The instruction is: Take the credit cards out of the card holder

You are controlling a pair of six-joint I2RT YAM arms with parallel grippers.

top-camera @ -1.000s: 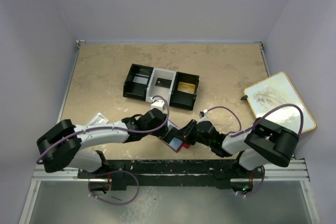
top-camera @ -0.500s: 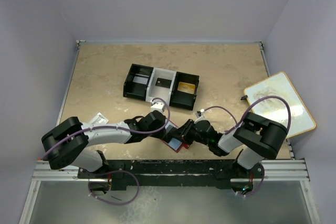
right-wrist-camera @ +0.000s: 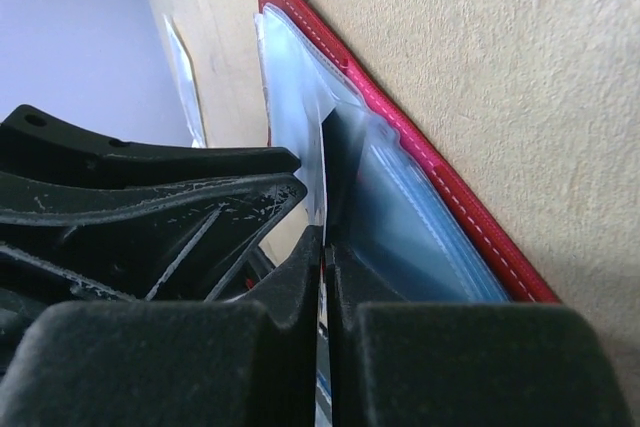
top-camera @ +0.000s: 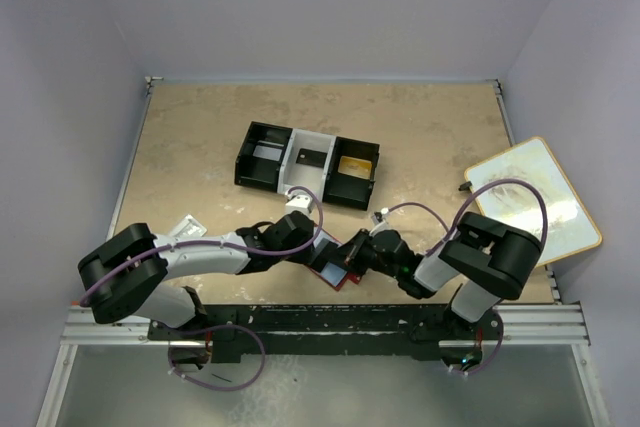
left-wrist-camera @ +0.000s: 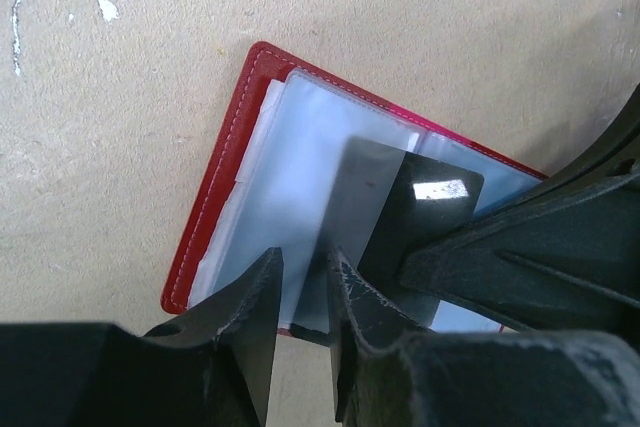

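Note:
The red card holder [top-camera: 342, 280] lies open at the near table edge between my two arms, pale blue-grey panels up [left-wrist-camera: 215, 197]. A dark credit card [left-wrist-camera: 425, 212] sticks partway out of a clear sleeve. My right gripper [right-wrist-camera: 322, 232] is shut on that card's edge [right-wrist-camera: 343, 162], and in the top view it [top-camera: 352, 252] reaches in from the right. From the left, my left gripper [top-camera: 322, 255] comes in over the holder's near edge. Its jaws [left-wrist-camera: 303, 257] are narrowed on a raised clear sleeve leaf of the holder [right-wrist-camera: 440, 167].
A black-and-white three-compartment tray [top-camera: 308, 165] stands behind the arms. A clear crinkly packet [top-camera: 184, 226] lies at the left. A board with a palm picture [top-camera: 530, 192] rests at the right edge. Both grippers crowd together over the holder.
My right gripper has closed on the card and its elbow has swung left. The left jaws have narrowed on the holder's sleeve. The holder stays in place.

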